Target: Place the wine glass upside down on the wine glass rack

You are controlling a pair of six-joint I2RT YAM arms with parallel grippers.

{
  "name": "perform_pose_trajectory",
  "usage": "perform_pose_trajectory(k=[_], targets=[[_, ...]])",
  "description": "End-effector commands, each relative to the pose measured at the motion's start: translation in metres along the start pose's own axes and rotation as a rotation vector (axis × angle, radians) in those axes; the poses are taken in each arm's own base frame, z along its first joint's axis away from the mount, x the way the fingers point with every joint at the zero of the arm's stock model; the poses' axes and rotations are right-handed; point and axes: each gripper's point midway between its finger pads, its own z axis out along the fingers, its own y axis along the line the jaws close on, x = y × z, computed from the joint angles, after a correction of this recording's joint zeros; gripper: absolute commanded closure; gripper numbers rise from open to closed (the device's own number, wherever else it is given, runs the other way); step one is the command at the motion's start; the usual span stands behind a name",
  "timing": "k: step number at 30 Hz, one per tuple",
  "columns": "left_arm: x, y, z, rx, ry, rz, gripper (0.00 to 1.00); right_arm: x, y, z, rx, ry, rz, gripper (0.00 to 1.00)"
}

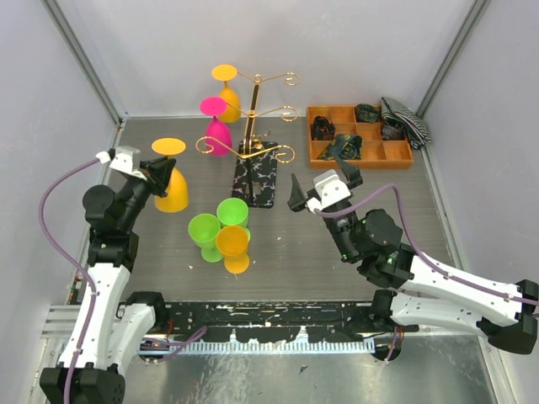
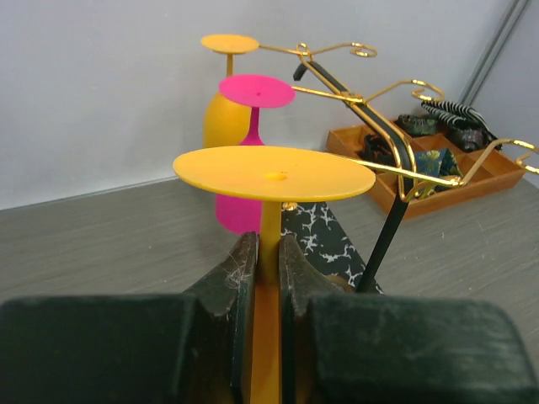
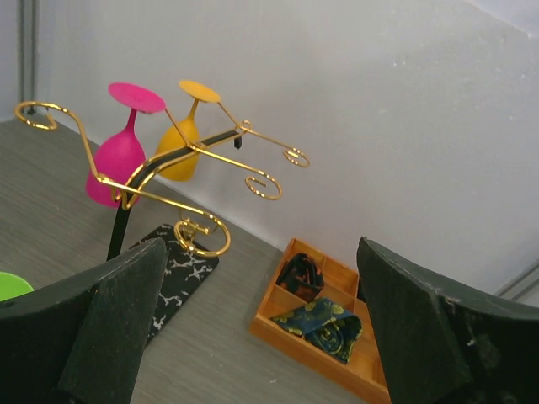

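- Mid-surface (image 1: 152,269), toward the back, there's the wine glass rack (image 1: 253,158).
- On its arms, two hung glasses (image 1: 217,135), at the pole's 10 o'clock.
- At 9 o'clock of the rack, the wine glass (image 1: 172,192), foot up, in the left pincer (image 1: 156,177).
- At 7 o'clock of the rack, a three-glass cluster (image 1: 221,234).
- At the rack's 2 o'clock, the compartment tray (image 1: 360,165); just before it, the right pincer (image 1: 322,181).
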Motion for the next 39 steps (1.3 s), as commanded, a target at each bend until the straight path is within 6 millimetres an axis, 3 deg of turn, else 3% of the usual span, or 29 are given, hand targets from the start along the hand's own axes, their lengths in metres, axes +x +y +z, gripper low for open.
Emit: perform_pose_trajectory(k=[1, 4, 7, 15, 23, 31, 39], targets=[[-0.027, -0.007, 0.006, 0.061, -0.119, 0.087, 1.00, -0.001, -0.018, -0.007, 0.057, 0.053, 0.079, 0.00], [-0.011, -0.004, 0.010, 0.062, -0.119, 0.081, 1.00, -0.001, -0.021, -0.012, 0.055, 0.039, 0.098, 0.00], [-0.011, -0.008, 0.009, 0.085, -0.178, 0.082, 1.00, 0.000, -0.021, -0.015, 0.045, 0.031, 0.099, 0.00], [0.013, 0.011, 0.007, 0.001, -0.292, 0.022, 1.00, 0.001, -0.017, -0.017, 0.012, 0.031, 0.084, 0.00], [0.004, 0.010, 0.010, 0.004, -0.346, 0.055, 1.00, 0.004, -0.023, -0.025, 0.016, 0.016, 0.065, 0.00], [0.008, -0.006, 0.021, 0.085, -0.323, 0.066, 1.00, 0.007, -0.026, -0.026, 0.027, 0.032, 0.035, 0.00], [0.022, -0.040, 0.035, 0.178, -0.289, 0.120, 1.00, 0.008, -0.027, -0.026, 0.034, 0.044, 0.043, 0.00]])
